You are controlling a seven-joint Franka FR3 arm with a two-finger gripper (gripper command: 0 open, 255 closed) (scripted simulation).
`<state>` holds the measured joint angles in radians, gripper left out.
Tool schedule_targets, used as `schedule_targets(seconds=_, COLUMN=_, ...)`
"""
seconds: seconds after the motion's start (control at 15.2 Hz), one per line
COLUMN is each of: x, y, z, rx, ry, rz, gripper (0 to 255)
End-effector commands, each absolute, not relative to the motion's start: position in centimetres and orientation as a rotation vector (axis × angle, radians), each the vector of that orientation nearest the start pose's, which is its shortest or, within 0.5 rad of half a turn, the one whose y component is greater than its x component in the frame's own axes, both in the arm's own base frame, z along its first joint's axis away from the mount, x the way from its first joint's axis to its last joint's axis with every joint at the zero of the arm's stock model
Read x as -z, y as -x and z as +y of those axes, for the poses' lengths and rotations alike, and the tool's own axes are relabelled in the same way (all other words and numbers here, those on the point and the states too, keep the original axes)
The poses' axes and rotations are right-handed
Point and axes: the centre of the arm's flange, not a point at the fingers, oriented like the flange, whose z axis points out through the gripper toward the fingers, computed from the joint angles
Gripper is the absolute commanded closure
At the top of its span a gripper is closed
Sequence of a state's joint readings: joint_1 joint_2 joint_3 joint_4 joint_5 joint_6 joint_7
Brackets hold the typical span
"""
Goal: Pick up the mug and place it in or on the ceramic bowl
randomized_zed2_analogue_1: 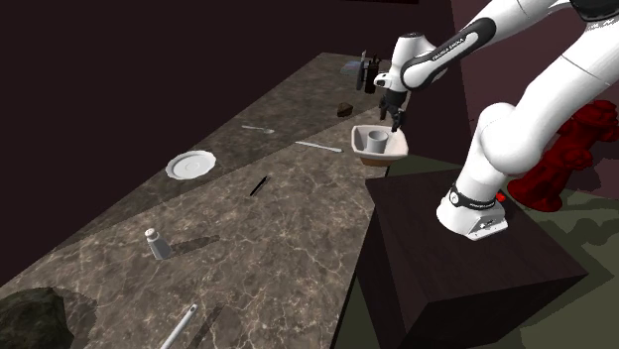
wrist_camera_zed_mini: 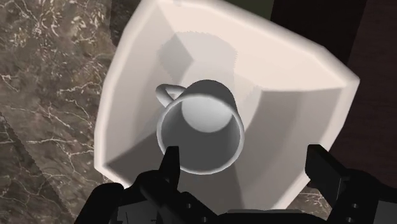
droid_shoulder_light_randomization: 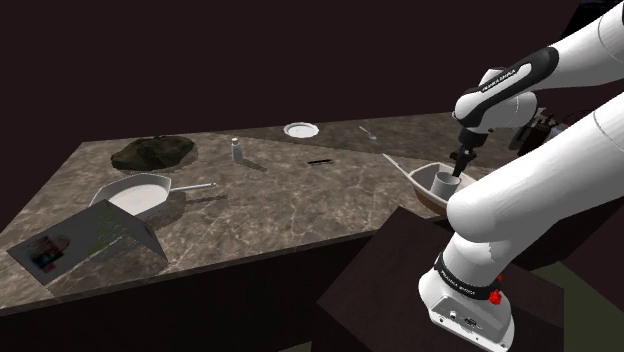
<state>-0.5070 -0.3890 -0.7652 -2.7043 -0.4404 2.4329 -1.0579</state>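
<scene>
1. Looking straight down from the wrist, caught the plain grey mug (wrist_camera_zed_mini: 200,127) upright inside the pale, flat-sided, angular bowl (wrist_camera_zed_mini: 292,95), round mouth hollow, loop handle turned away from the fingers (wrist_camera_zed_mini: 324,168).
2. Read the black gripper (wrist_camera_zed_mini: 247,162) there as released: fingers wide apart, one close by the mug's rim, the other well clear, clasping nothing.
3. Gained from the shoulder view the wider spread of veined, glossy dark stone counter (droid_shoulder_light_randomization: 280,190): white round plate (droid_shoulder_light_randomization: 301,130) upper centre, small shaker (droid_shoulder_light_randomization: 237,150), long-handled pan (droid_shoulder_light_randomization: 150,183) at left.
4. Picked up a lumpy red shape (randomized_zed2_analogue_1: 570,149) at the second exterior view's right edge.
</scene>
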Motion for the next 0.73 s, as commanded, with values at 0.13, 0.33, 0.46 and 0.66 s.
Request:
schedule_targets(seconds=0.13, x=-36.4, y=-13.2, z=-37.0, rx=0.0, ry=3.196, rz=-0.24, gripper=0)
schedule_targets(seconds=0.33, x=-36.4, y=-13.2, z=-37.0, rx=0.0, ry=3.196, rz=-0.24, gripper=0)
schedule_targets(seconds=0.46, x=-36.4, y=-13.2, z=-37.0, rx=0.0, ry=3.196, rz=-0.24, gripper=0)
schedule_targets(seconds=0.66, x=-36.4, y=-13.2, z=-37.0, rx=0.0, ry=3.196, rz=-0.24, gripper=0)
